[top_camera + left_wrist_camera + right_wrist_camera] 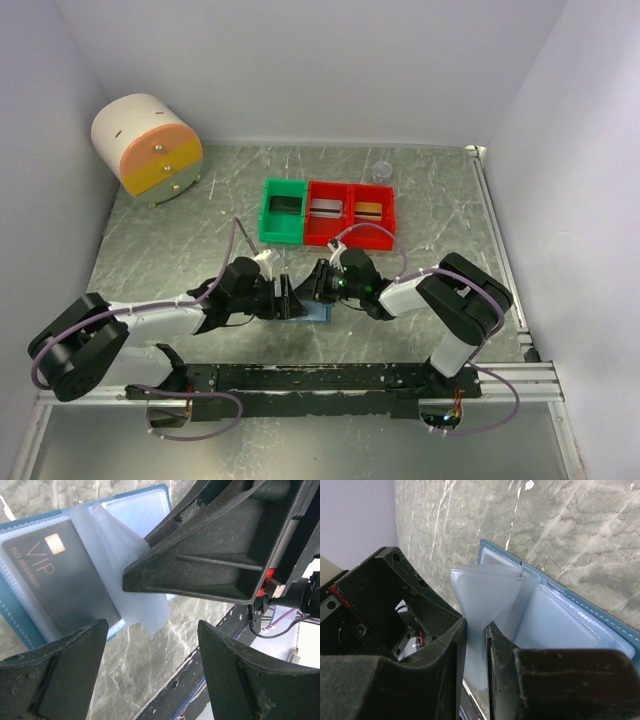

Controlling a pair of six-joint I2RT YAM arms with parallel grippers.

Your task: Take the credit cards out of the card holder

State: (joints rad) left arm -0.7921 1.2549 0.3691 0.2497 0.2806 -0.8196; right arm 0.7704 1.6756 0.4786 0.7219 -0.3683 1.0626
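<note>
Nearest, the left hand (151, 630) hovers wide open and empty. Just beyond it, on the grey marbled table (440, 200), lies the open blue-grey two-panel card holder (555, 625). The right hand (476, 627) is nearly closed, pinching one floppy translucent plastic sleeve (485, 590) up from it. One dark "VIP" credit card (65, 580) sits in a clear pocket. It looks light, stiff and slick, probably best pinched at an exposed edge while the holder is pinned. Farther back, one green plastic bin (268, 225) holds one dark card (285, 205). The red plastic bins (350, 235) hold one silvery card (326, 208) and one gold card (370, 211).
</note>
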